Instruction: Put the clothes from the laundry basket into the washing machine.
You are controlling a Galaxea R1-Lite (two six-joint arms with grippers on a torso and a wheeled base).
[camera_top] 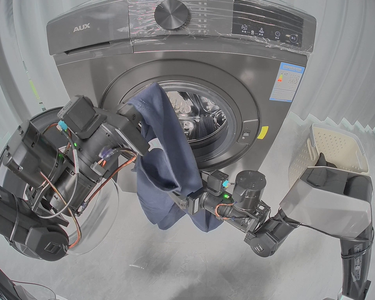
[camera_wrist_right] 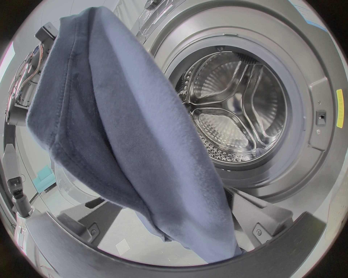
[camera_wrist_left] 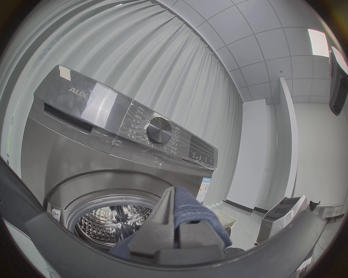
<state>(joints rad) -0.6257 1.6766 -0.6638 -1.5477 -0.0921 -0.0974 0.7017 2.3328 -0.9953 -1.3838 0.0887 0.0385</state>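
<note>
Jaws of the left gripper (camera_wrist_left: pixel 177 220) are clamping the top of a navy cloth (camera_top: pixel 168 156), holding it at the washer (camera_top: pixel 97 70) mouth. Lower, the right gripper (camera_top: pixel 178 200) is standing jaws apart, cloth draping through. It is looking soft, light, floppy; a bunched edge should grip best. Its arm is hiding part of the basket (camera_top: pixel 300 164).

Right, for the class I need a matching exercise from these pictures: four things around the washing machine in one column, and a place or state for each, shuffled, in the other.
Things
1 navy garment
2 washer door
3 laundry basket
4 control dial

Places or states
A swung open at the robot's left
B standing at the robot's far right
C top centre of the washing machine
D hanging before the drum from the left gripper, jaws shut

Pairs: 1-D, 2-A, 3-B, 4-C
</note>
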